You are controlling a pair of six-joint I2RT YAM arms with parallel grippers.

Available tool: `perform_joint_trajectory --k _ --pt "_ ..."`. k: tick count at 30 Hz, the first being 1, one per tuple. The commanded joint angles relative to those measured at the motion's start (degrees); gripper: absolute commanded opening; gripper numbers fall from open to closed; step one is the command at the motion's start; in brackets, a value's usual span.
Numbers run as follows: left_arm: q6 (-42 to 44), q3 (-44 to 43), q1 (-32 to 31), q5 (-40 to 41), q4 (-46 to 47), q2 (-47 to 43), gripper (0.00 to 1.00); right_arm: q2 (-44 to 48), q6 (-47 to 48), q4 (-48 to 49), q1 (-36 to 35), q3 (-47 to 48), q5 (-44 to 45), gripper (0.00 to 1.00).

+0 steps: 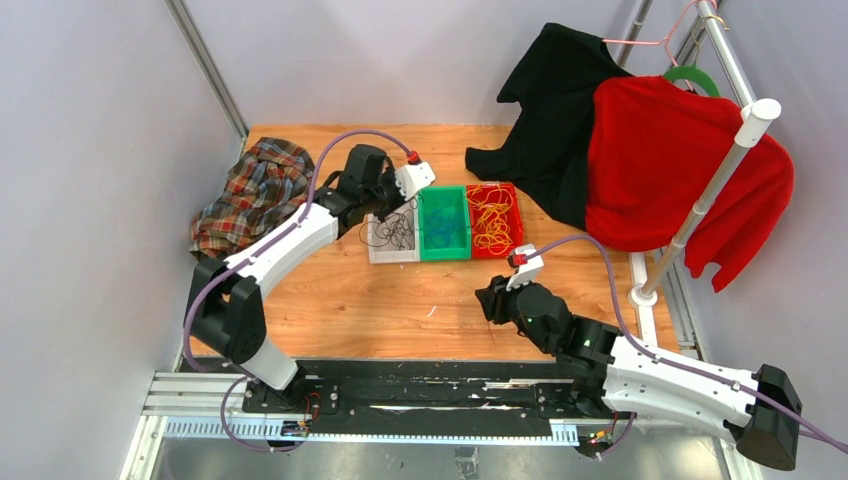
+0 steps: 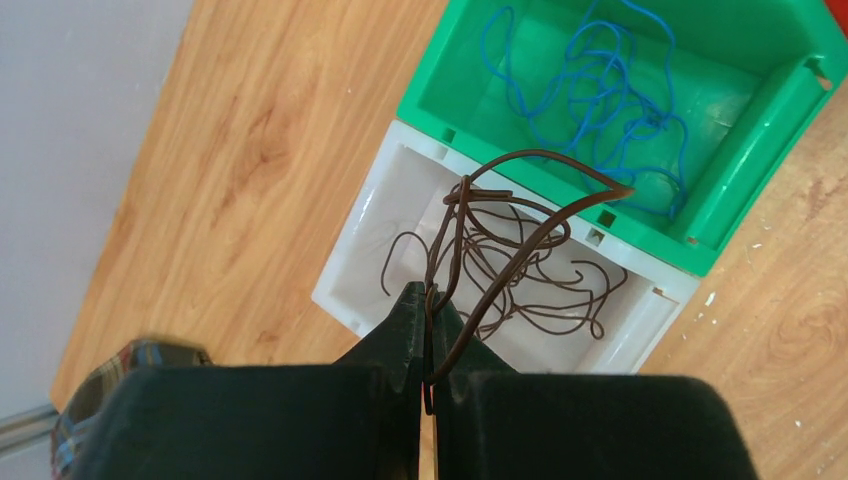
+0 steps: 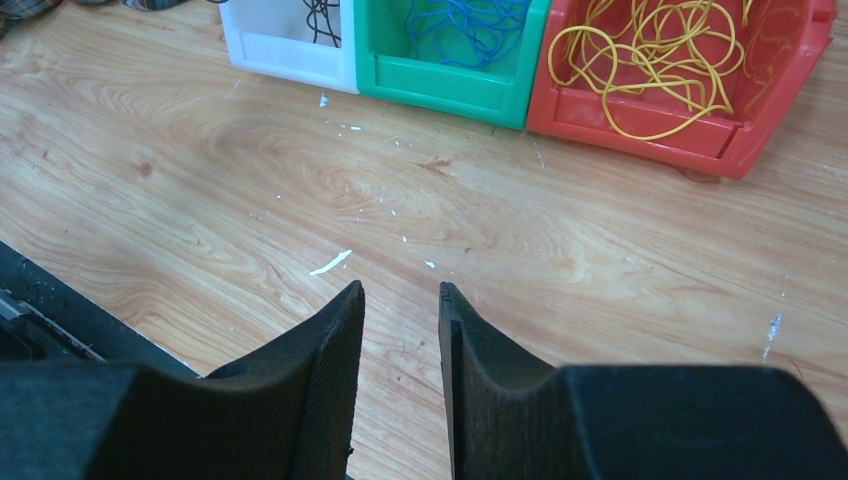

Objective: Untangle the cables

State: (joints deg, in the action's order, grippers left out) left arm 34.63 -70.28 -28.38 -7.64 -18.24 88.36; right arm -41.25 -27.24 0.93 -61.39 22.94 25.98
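My left gripper (image 2: 430, 295) is shut on a dark cable (image 2: 530, 153), whose loop hangs above the white bin (image 2: 345, 250). More black cables (image 1: 392, 233) lie loose in that bin. Beside it, the green bin (image 2: 760, 150) holds blue cables (image 2: 600, 90), and the red bin (image 3: 640, 135) holds yellow cables (image 3: 650, 60). In the top view the left gripper (image 1: 398, 215) is over the white bin's far edge. My right gripper (image 3: 400, 290) stands open over bare wood in front of the bins, with nothing between its fingers; the top view shows this gripper (image 1: 490, 300) at mid-table.
A plaid cloth (image 1: 255, 190) is bunched at the table's left edge. At the back right, a black garment (image 1: 560, 110) and a red sweater (image 1: 670, 160) hang from a white rack (image 1: 715, 180). Grey walls close in the table.
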Motion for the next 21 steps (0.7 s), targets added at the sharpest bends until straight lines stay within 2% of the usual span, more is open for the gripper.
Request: perform_joint_trajectory --k 1,7,18,21 --pt "-1.8 0.6 0.4 1.7 5.3 3.8 0.0 -0.5 -0.5 -0.6 0.1 0.2 0.6 0.33" --pt "-1.6 -3.3 0.4 8.8 5.6 11.9 0.0 -0.8 -0.2 -1.2 0.4 0.8 0.7 0.33" --pt "-2.7 -8.0 0.4 12.1 0.9 18.9 0.01 -1.1 -0.1 -1.7 1.3 0.7 0.5 0.33" --pt "-4.2 -10.2 0.9 9.0 -3.1 18.2 0.17 -1.0 0.1 -1.7 1.4 0.8 0.4 0.33"
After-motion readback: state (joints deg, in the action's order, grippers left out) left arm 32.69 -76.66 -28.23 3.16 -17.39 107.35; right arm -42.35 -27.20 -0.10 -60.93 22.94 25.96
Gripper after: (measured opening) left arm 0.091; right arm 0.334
